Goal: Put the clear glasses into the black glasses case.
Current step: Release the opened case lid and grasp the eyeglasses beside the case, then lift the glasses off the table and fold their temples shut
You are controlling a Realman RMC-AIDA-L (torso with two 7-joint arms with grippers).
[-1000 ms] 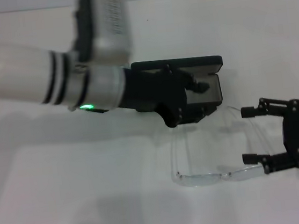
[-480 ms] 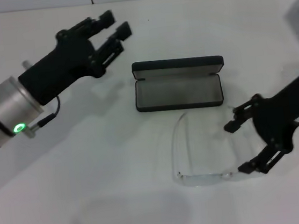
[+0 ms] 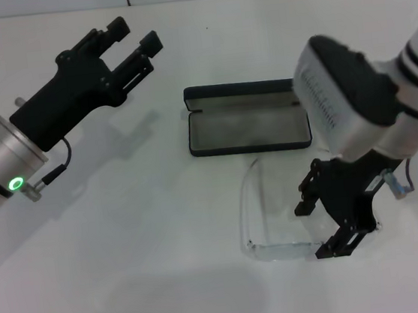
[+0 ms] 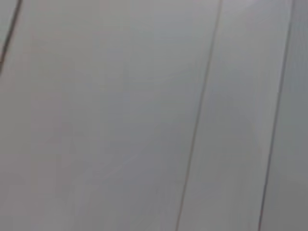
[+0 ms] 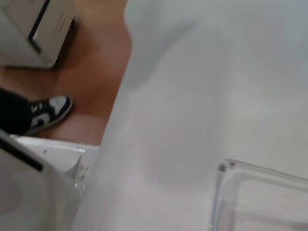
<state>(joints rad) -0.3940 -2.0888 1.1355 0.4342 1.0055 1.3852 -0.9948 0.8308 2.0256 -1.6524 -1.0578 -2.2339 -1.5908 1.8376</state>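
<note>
The clear glasses [image 3: 279, 250] lie on the white table just in front of the black glasses case [image 3: 248, 128], one temple [image 3: 246, 191] curving back toward the case. The case stands open, its grey lining bare. My right gripper [image 3: 317, 229] hangs open over the right end of the glasses, one fingertip on each side of the frame there. The right wrist view shows a clear corner of the glasses [image 5: 260, 192] close up. My left gripper [image 3: 132, 35] is held open in the air at the far left, well away from the case.
The white table [image 3: 131, 271] spreads out on all sides. The right wrist view catches the table edge, brown floor [image 5: 96, 72] and a shoe [image 5: 50, 110] beyond it. The left wrist view shows only a pale lined surface.
My left arm has pulled back from over the case to the far left, leaving the case uncovered. My right gripper has moved left and now sits over the right end of the glasses.
</note>
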